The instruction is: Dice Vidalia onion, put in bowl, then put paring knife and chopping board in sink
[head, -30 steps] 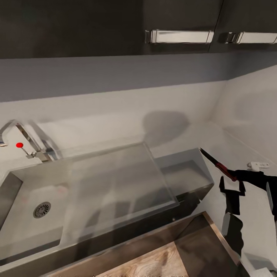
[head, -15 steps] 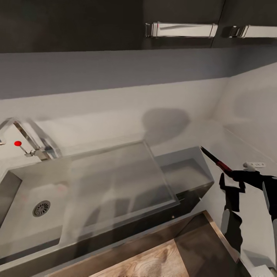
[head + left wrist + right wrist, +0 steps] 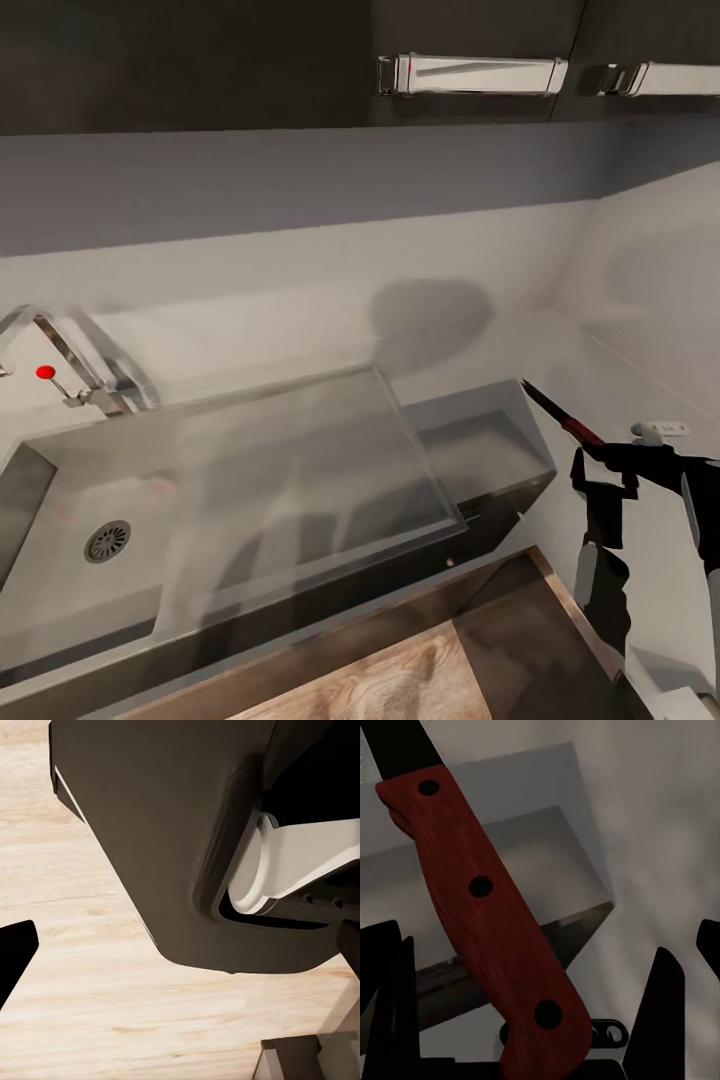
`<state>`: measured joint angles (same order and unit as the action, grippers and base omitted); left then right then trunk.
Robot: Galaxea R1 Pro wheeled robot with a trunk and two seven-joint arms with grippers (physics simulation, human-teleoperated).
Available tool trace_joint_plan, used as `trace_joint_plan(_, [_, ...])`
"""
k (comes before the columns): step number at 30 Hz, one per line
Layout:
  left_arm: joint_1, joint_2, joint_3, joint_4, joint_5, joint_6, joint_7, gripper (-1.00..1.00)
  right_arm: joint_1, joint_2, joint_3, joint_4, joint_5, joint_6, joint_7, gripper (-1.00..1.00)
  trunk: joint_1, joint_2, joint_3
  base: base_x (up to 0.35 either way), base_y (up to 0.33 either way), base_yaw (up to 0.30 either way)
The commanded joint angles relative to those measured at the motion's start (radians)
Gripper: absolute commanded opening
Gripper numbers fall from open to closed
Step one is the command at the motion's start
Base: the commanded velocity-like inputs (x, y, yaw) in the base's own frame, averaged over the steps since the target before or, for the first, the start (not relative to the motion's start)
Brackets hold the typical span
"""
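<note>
The right gripper (image 3: 612, 462) grasps the slim, red-handled paring knife (image 3: 572, 427) beside the grey steel sink (image 3: 300, 480); light, stiff, best held by handle.

Paring knife (image 3: 484, 915) blade cut off by the right wrist view's edge, tap (image 3: 60, 355) spout cropped at the head view's edge, sink (image 3: 300, 480) front corner out of frame, left wrist view blocked by a dark, unidentifiable body (image 3: 165, 832).
</note>
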<state>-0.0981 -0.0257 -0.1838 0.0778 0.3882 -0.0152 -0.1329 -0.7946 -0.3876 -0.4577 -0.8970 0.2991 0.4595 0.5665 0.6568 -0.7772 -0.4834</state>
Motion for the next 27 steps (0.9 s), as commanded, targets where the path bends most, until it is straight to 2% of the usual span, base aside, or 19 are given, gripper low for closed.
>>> trace_joint_plan(1, [-0.002, 0.0, -0.008, 0.004, 0.011, -0.002, -0.005, 1.0, 0.0, 0.0, -0.003, -0.001, 0.017, 0.002, 0.01, 1.0, 0.0, -0.001, -0.001, 0.0, 0.0, 0.0])
trace_joint_plan(24, [-0.002, 0.0, -0.008, 0.004, 0.011, -0.002, -0.005, 1.0, -0.001, 0.013, -0.003, 0.0, 0.016, 0.006, 0.009, 1.0, 0.0, -0.001, -0.001, 0.0, 0.0, 0.0])
trace_joint_plan(25, [-0.002, 0.0, -0.008, 0.004, 0.011, -0.002, -0.005, 1.0, -0.001, 0.013, -0.003, 0.0, 0.016, 0.007, 0.009, -1.0, 0.0, -0.001, -0.001, 0.0, 0.0, 0.0])
trace_joint_plan(27, [-0.002, 0.0, -0.008, 0.004, 0.011, -0.002, -0.005, 1.0, -0.001, 0.013, -0.003, 0.0, 0.016, 0.007, 0.009, -1.0, 0.0, -0.001, -0.001, 0.0, 0.0, 0.0])
